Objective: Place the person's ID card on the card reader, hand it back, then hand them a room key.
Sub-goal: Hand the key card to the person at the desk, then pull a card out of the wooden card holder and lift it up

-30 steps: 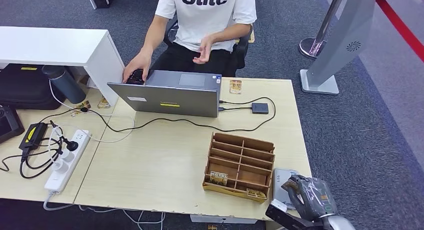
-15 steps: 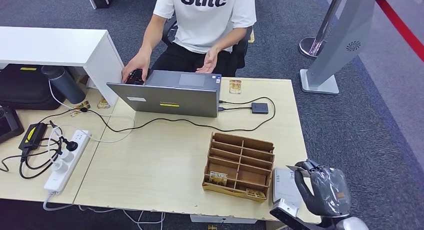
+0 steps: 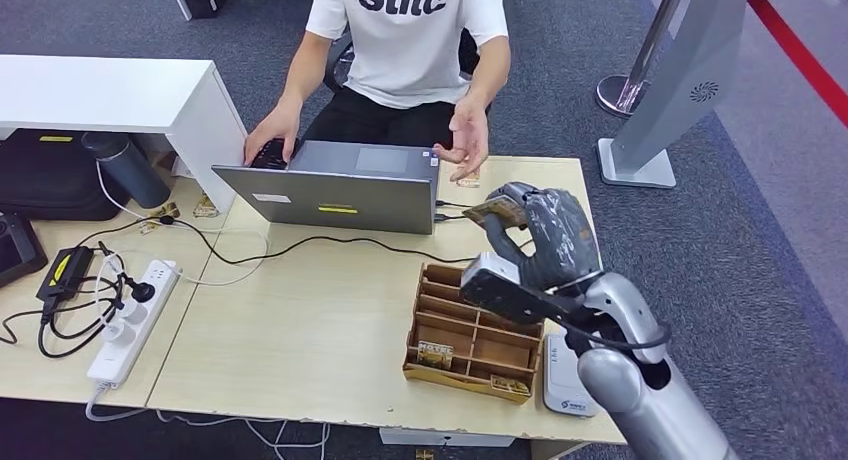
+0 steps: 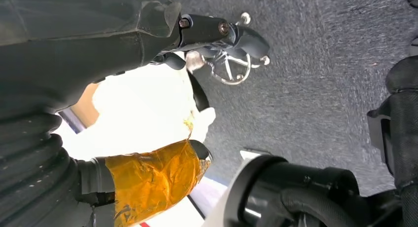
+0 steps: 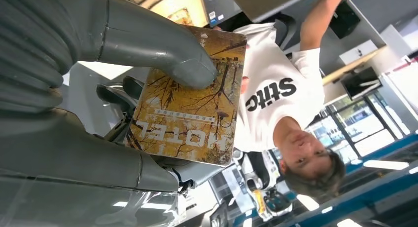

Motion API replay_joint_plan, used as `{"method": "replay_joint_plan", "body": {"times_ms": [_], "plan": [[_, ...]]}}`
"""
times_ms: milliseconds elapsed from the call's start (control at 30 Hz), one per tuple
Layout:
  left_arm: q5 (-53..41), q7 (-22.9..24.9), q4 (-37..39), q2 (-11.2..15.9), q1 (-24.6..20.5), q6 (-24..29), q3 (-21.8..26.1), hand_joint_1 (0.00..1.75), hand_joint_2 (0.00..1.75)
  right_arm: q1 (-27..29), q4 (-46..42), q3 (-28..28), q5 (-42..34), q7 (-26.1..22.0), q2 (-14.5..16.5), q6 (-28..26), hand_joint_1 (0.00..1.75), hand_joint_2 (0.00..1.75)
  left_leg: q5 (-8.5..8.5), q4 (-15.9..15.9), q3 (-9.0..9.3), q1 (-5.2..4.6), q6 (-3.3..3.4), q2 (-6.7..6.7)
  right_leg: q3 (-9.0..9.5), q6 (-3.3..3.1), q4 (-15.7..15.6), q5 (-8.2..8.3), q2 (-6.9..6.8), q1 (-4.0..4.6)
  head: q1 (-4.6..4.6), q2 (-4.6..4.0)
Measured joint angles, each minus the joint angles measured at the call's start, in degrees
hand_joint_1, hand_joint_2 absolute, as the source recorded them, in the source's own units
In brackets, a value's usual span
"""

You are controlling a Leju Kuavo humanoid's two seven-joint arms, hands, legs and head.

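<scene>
My right hand (image 3: 540,235) is raised over the far right part of the desk (image 3: 300,330) and pinches a yellow card (image 3: 497,212) printed HOTEL. In the right wrist view the thumb (image 5: 162,47) presses on the card's (image 5: 190,98) face, with the seated person in a white shirt behind it. That person's open hand (image 3: 465,140) is held out just beyond the card, palm turned toward it. The white card reader (image 3: 565,380) lies at the desk's near right corner. My left hand (image 4: 98,39) hangs over the carpet, and how its fingers lie is unclear.
A wooden card organiser (image 3: 478,330) with two yellow cards (image 3: 437,355) in its near slots stands beside the reader. A grey laptop (image 3: 335,195) with cables sits in front of the person. A power strip (image 3: 130,320) and a bottle (image 3: 128,168) are at the left.
My right hand has lifted from beside the card reader and carried the card up and forward toward the person. The person's hand has moved out over the desk toward it.
</scene>
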Motion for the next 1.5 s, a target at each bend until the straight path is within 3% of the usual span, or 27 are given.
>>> {"method": "replay_joint_plan", "body": {"times_ms": [167,333,367,467,500,667,700,800,833,1167,1500], "plan": [[-1.12,1.19,2.44,0.39,-0.76,-1.97,-0.01,0.00,1.75,-9.08,7.28,1.98,-1.32,2.84,3.49,3.24,1.75,1.75,0.00,0.00,-0.03,0.00,0.00,-0.05,-0.02,0.00,0.00,0.00,-0.02,0.00,-0.01,0.00],[-1.48,1.59,4.29,0.49,-1.20,-2.98,0.00,0.00,1.75,-13.80,13.46,3.89,-0.66,4.07,5.87,4.48,1.75,1.75,0.00,0.00,-0.09,0.00,0.00,-0.12,-0.06,0.00,-0.01,-0.01,-0.07,0.00,0.00,0.00],[-1.55,1.74,4.59,0.50,-1.30,-3.10,-0.01,0.00,1.75,-14.37,14.36,4.30,-0.35,4.37,6.28,4.63,1.63,1.75,0.00,0.00,-0.10,0.00,0.00,-0.13,-0.06,0.00,-0.01,-0.01,-0.07,0.00,-0.01,0.00],[-1.68,1.95,5.22,0.51,-1.49,-3.47,-0.01,0.00,1.75,-15.20,16.00,5.03,0.17,4.55,6.95,4.68,1.01,1.75,0.00,0.00,-0.11,0.01,0.00,-0.15,-0.07,0.00,-0.02,-0.02,-0.10,0.00,0.00,0.00],[-1.68,1.96,5.26,0.51,-1.51,-3.50,-0.01,0.00,1.75,-15.23,16.09,5.06,0.18,4.55,6.99,4.67,0.89,1.75,0.00,0.00,-0.12,0.01,0.00,-0.15,-0.07,0.00,-0.02,-0.02,-0.10,0.00,0.01,0.00],[-1.97,2.00,5.75,0.50,-1.59,-3.71,0.01,0.00,1.75,-15.46,17.78,6.48,0.71,4.93,7.92,4.63,0.77,1.75,0.00,0.00,-0.13,0.00,0.00,-0.17,-0.08,0.00,-0.03,-0.02,-0.12,0.00,0.01,0.00],[-1.99,2.00,5.84,0.50,-1.61,-3.71,0.01,0.00,1.75,-15.47,18.05,6.77,0.84,5.01,8.10,4.63,0.67,1.75,0.00,0.00,-0.13,0.00,0.00,-0.16,-0.08,0.00,-0.03,-0.02,-0.12,0.00,0.01,0.00],[-1.99,2.00,5.98,0.51,-1.61,-3.71,-0.01,0.00,1.75,-15.48,18.48,7.26,0.86,5.04,8.29,4.63,0.10,1.75,0.00,0.00,-0.13,0.00,0.00,-0.16,-0.08,0.00,-0.03,-0.01,-0.12,0.00,0.01,0.00],[-1.99,2.02,6.02,0.51,-1.62,-3.69,0.00,0.00,1.75,-15.49,18.63,7.41,0.90,5.12,8.32,4.63,0.00,1.75,0.00,0.00,-0.13,0.00,0.00,-0.16,-0.08,0.00,-0.03,-0.01,-0.12,0.00,0.01,0.00],[-1.02,2.04,6.28,0.16,-1.62,-1.81,-0.01,0.00,1.75,-14.14,17.41,8.05,3.94,5.32,8.03,1.06,0.00,1.75,-0.01,0.01,-0.13,0.01,0.00,-0.17,-0.12,0.00,-0.05,-0.02,-0.12,0.00,-0.01,0.00],[4.37,-2.05,3.89,-1.28,-0.77,3.58,-0.01,0.00,1.75,2.78,-0.26,5.56,11.98,-1.84,0.02,-9.65,0.00,1.75,-0.11,0.01,-0.25,0.00,0.08,-0.28,-0.12,0.05,-0.22,-0.06,-0.22,0.00,0.00,0.00]]}}
